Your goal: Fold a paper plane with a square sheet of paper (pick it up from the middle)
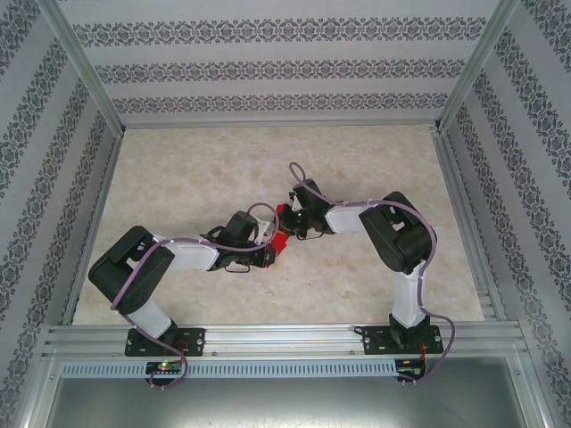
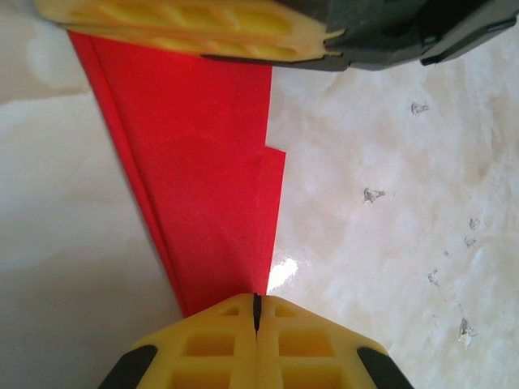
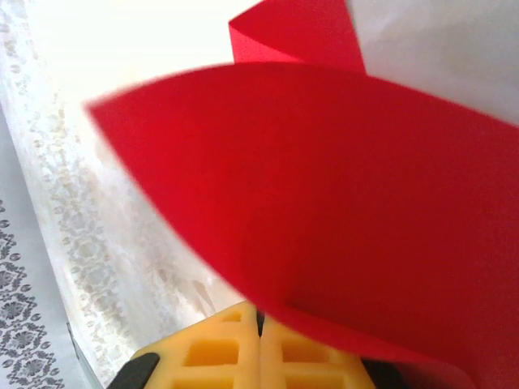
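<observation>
Left arm (image 1: pixel 192 254): black-and-white, elbow at 8 o'clock, forearm reaching to the table centre.
Right arm (image 1: pixel 397 236): elbow at 3 o'clock, forearm reaching to centre.
Bright red creased sheet of thin paper (image 2: pixel 211 178): centre, lifted between both grippers.
Left gripper (image 2: pixel 256 312): clamped on its narrow end.
Right gripper (image 3: pixel 259 324): clamped on its curved edge.

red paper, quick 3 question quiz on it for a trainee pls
1. True or false: the left gripper is shut on the red paper.
2. How many grippers hold the paper? A none, B one, C two.
3. Fill in: in the right wrist view, the paper rising from the right gripper is ___ (flat or curved).
Key: 1 true; 2 C; 3 curved.
</observation>
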Tool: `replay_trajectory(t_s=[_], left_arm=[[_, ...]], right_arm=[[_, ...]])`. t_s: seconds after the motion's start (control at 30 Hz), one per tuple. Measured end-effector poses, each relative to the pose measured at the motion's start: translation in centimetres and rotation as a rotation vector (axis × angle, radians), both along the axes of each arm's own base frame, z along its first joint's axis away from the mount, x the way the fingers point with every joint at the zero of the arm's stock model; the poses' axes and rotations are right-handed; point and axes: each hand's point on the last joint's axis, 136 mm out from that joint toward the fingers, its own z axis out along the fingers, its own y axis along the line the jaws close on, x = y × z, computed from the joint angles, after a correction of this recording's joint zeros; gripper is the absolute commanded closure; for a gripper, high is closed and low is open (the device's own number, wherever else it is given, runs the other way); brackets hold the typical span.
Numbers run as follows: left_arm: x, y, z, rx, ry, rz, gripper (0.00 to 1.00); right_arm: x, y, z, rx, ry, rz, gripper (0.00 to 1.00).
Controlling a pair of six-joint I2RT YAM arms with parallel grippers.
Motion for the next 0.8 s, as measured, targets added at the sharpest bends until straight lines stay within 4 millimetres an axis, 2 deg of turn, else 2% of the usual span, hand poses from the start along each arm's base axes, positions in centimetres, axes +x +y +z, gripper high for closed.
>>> replay_trajectory(t_s=[0.43,0.8], left_arm=[[0.1,0.6,0.0,0.011,-0.031,0.008,0.93],[0.1,0.6,0.0,0.008,-0.030,0.003,0.93]], right_arm=[[3.5,-1.2,0.1,-0.044,-0.015,-0.005,1.00],[7.7,-3.2,0.2,-0.075,-0.062,-0.063,1.00]])
